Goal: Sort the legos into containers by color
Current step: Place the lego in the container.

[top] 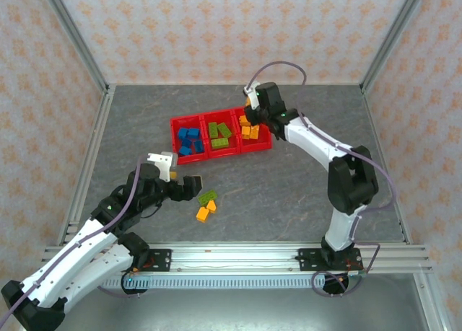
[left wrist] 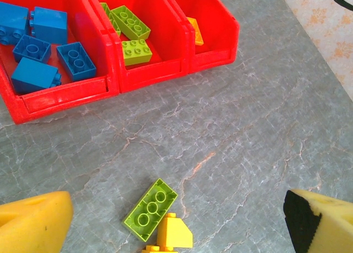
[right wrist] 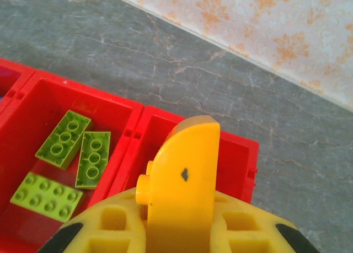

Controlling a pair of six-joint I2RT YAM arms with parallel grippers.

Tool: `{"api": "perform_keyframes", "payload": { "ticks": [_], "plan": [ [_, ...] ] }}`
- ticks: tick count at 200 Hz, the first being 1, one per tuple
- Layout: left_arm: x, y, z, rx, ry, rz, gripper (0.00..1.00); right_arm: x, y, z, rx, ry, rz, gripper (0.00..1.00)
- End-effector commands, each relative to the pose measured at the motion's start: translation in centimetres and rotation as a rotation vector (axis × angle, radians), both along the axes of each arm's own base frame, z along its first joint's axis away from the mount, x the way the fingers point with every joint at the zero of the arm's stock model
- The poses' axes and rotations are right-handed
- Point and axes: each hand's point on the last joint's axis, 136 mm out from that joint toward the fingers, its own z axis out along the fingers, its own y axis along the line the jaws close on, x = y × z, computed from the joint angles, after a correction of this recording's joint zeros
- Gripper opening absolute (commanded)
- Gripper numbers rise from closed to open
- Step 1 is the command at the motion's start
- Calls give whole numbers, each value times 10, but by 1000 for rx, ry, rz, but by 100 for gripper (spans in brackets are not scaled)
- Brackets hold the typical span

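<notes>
Over rt bin [right wrist: 238, 154], R jaws pinch orange lego [right wrist: 182, 192]

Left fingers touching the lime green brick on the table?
Apart. Left wrist view: left gripper open, its fingers wide to either side of the lime green brick, bare table showing between each and the brick.

bins [left wrist: 66, 96] were glossy red plastic | legos [left wrist: 150, 209] looked smooth, shiny plastic | table [left wrist: 248, 143] was matt, marbled | pads [left wrist: 33, 225] looked matt, spongy
</notes>
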Motion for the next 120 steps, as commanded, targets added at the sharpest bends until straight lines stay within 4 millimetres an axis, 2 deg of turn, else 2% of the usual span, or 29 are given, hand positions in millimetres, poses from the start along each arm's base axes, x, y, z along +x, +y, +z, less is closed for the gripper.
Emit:
{"api": "perform_keyframes", "payload": {
  "ticks": [1,27,49,74,95,120],
  "plan": [
    [2,3,7,-8,-14,30,99,4,-5,-17,13,107,-94,0],
    [3,4,5,-4,-8,33,99,8,-6,-39,-20,171,-120,2],
    [3,4,4,-1,-5,36,99,10,-15,-58,-61,203,-158,3],
    [4,5,3,1,-1,40,99,11,-27,-69,-79,213,-206,5],
    [5,5,2,4,3,40,99,10,-32,-75,-92,220,-222,10],
    [5,4,0,9,10,40,99,9,-35,-82,-105,239,-235,22]
  ]
}}
